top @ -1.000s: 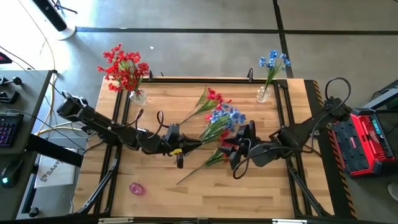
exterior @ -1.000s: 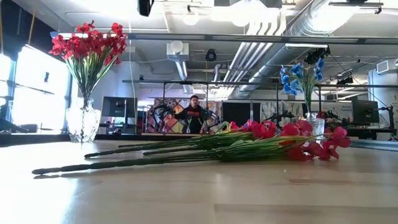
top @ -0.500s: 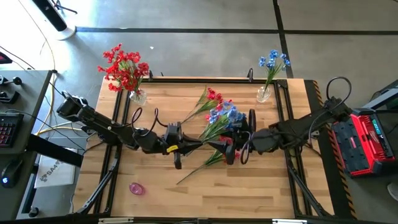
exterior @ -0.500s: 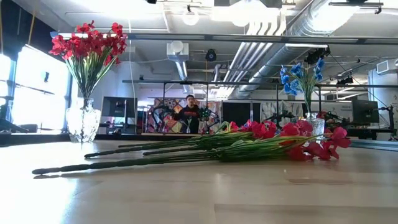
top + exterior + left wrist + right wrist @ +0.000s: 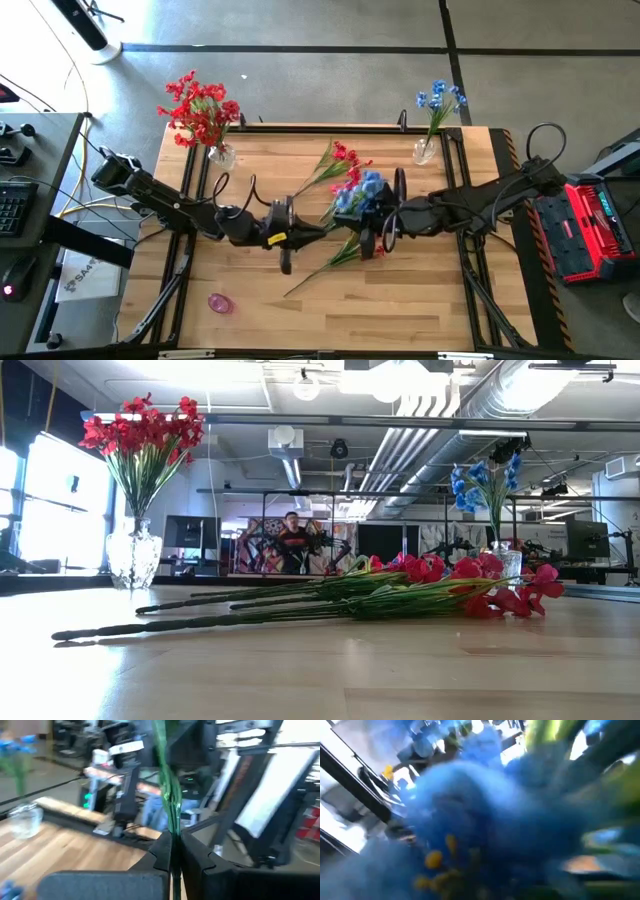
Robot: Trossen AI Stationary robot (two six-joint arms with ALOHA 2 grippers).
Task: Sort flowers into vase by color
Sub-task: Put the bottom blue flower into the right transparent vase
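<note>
My left gripper (image 5: 303, 232) is at the table's middle, shut on the green stem of a light blue flower spray (image 5: 362, 192). The spray runs level from the gripper toward the right, above the table. My right gripper (image 5: 378, 218) is right at the blue blooms (image 5: 470, 820), which fill its wrist view. Three red sprays (image 5: 345, 156) (image 5: 352, 247) lie flat on the wood. A glass vase of red flowers (image 5: 204, 115) stands at the far left corner. A glass vase of blue flowers (image 5: 436, 105) stands at the far right. My left gripper pinches the blue spray's green stem (image 5: 173, 837) between its two fingers, toward the stem's lower end. The fingers come level from the table's left. The stem runs on past the fingertips, and the spray is lifted clear of the table.
A small pink thing (image 5: 218, 302) lies near the front left. In the low view the red sprays (image 5: 430, 585) stretch across the table's middle, stems (image 5: 200, 622) toward the left. A black rail frames the table (image 5: 300, 127). A person (image 5: 293, 540) is in the room behind.
My right gripper has gone toward the table's far edge and left, rising a little, up to the blue blooms. My left gripper has stayed in place with the stem and rolled slightly. The person in the room behind has walked left.
</note>
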